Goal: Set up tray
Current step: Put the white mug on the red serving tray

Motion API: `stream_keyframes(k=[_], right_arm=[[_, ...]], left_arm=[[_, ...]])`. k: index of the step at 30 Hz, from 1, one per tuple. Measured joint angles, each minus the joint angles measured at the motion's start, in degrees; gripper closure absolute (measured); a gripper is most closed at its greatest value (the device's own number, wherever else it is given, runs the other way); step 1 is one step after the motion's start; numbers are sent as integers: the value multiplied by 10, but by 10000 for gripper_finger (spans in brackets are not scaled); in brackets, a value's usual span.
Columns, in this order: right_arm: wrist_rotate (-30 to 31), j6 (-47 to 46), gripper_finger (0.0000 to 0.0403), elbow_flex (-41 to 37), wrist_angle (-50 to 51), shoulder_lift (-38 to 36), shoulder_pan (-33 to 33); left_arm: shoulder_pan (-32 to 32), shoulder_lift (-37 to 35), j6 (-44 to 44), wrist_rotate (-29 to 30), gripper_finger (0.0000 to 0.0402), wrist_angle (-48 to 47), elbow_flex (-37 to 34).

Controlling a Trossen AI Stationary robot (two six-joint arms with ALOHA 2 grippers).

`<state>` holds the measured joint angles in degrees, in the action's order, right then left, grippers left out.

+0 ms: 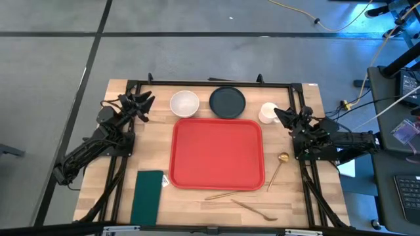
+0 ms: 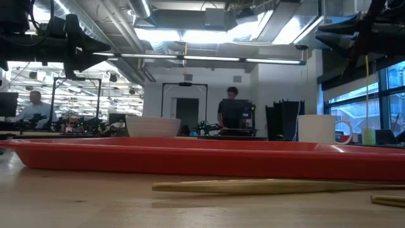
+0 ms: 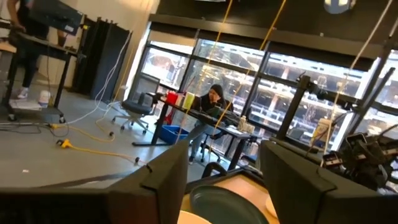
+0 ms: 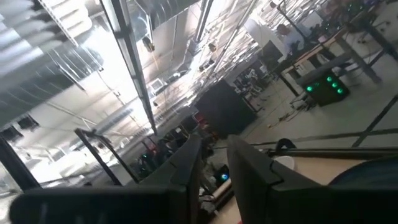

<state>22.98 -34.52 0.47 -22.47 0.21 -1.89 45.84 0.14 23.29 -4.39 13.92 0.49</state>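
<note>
The red tray [image 1: 217,154] lies flat in the middle of the table; in the low view its rim [image 2: 190,155] spans the picture. Behind it stand a white bowl [image 1: 184,103], a dark plate [image 1: 227,101] and a white mug [image 1: 268,113]. A gold spoon [image 1: 277,168] lies right of the tray, a gold knife and a gold fork [image 1: 252,209] lie in front of it, and a dark green napkin [image 1: 147,196] lies at its near left. My left gripper [image 1: 145,105] hovers open at the table's far left. My right gripper [image 1: 281,116] hovers open beside the mug.
A black frame [image 1: 216,83] runs along the table's far edge and down both sides. Bare wood lies between the napkin and the left arm. People sit and stand in the room beyond the table [image 2: 231,111].
</note>
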Motion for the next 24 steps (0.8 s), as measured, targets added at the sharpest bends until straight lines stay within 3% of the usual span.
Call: stream_keyframes(k=[12, 18, 24], right_arm=[[1, 28, 318, 0, 9, 0, 0], [7, 28, 245, 0, 8, 0, 0], [77, 32, 178, 0, 7, 0, 0]], left_arm=[[0, 0, -24, 3, 213, -2, 0], [0, 0, -35, 3, 214, -9, 0], [0, 0, -35, 3, 214, -9, 0]])
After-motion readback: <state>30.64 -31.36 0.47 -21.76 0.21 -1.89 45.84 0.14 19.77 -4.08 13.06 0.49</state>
